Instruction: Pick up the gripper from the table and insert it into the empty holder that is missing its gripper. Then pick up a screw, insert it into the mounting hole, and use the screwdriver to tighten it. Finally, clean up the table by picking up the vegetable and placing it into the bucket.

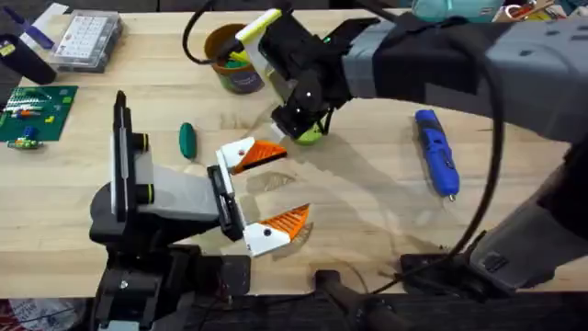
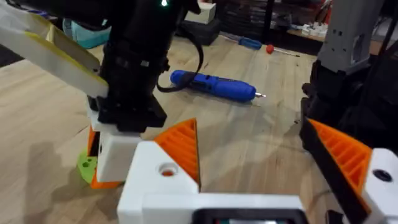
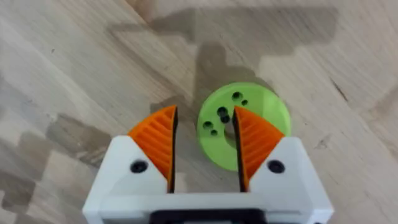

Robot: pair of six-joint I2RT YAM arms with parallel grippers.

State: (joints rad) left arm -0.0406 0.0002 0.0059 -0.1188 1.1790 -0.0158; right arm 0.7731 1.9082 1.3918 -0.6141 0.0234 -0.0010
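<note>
Desk (image 1: 367, 202): pale wood, carrying all items below. Right arm (image 1: 441, 55): large grey and black body reaching across from the right toward the desk's middle; right gripper (image 3: 204, 146) pointing down, jaws spread a little, one orange pad over the edge of a lime-green disc (image 3: 249, 118) with small holes, the other beside it; whether either pad touches the disc cannot be told. Left arm (image 1: 156, 198): lying low at the near left; left gripper (image 1: 266, 188) with white fingers and orange ribbed pads, jaws spread wide, nothing between them. Bucket (image 1: 231, 57): orange-yellow cup with dark band, at the far middle, just left of the right arm's wrist, yellow-green pieces inside. Screwdriver (image 1: 435, 152): blue, lying flat on the right half of the desk, well apart from both grippers. Vegetable (image 1: 187, 140): dark green, oblong, lying on the desk left of the left gripper's far finger, near but apart.
</note>
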